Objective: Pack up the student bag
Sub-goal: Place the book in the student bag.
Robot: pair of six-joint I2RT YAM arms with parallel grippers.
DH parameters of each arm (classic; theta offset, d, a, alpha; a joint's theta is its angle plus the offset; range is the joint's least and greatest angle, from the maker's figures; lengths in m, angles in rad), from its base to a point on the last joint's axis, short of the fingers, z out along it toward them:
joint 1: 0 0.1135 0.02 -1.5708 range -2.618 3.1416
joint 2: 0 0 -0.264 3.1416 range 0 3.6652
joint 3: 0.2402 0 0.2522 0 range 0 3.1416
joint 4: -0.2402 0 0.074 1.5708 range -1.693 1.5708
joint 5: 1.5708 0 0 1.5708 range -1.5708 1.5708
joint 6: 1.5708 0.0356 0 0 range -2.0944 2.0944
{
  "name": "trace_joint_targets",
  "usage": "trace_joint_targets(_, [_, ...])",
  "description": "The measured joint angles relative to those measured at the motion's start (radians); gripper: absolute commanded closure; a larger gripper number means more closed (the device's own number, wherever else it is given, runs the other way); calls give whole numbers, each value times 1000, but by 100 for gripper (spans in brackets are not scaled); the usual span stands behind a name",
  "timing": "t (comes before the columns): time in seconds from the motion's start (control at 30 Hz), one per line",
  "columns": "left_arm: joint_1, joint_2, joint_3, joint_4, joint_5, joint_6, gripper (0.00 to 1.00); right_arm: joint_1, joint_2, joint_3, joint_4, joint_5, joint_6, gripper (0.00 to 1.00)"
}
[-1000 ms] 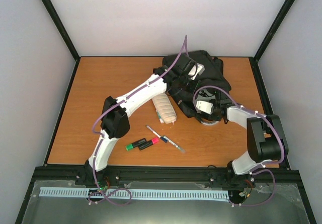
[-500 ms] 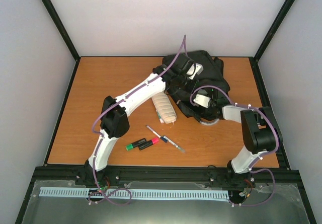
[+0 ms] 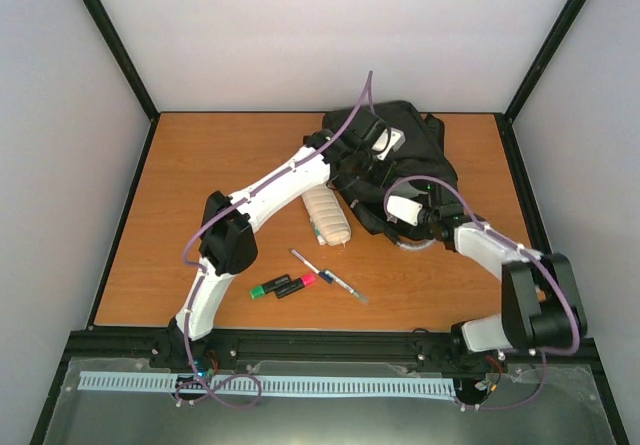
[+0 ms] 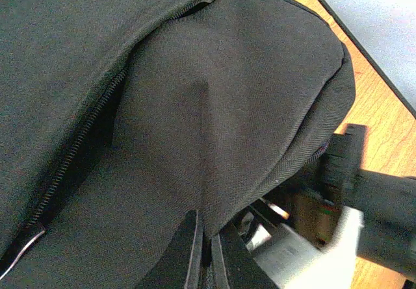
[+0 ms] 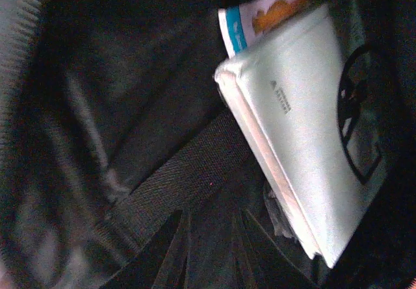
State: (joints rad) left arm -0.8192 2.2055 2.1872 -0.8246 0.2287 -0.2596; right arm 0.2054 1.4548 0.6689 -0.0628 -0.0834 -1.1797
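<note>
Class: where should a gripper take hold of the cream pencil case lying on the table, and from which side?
Grip the pencil case across its narrow middle, coming from straight above: it lies flat, long and slim, with its top unobstructed.

One black student bag [image 3: 430, 155]. One cream pencil case [image 3: 327, 216]. Two markers: green highlighter [image 3: 265, 288], pink highlighter [image 3: 297, 284]. Two pens: white pen [image 3: 307, 262], darker pen [image 3: 343, 286]. Two inside the bag: white book [image 5: 305, 120], colourful booklet [image 5: 260, 13].

1. The wooden table [image 3: 200, 185] carried the black student bag [image 3: 425, 150] at its far right.
2. A cream pencil case [image 3: 327, 215] lay just beside the bag.
3. A green highlighter [image 3: 268, 287], a pink highlighter [image 3: 297, 284] and a pen [image 3: 328, 277] lay nearer.
</note>
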Motion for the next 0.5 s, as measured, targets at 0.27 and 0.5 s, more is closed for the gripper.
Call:
trace_joint_targets(0.27, [-5, -5, -53, 15, -16, -3, 97, 2, -311, -3, -339, -137, 117, 75])
trace_joint_targets(0.5, [-8, -5, -124, 18, 25, -25, 12, -17, -434, 43, -536, -203, 358, 71])
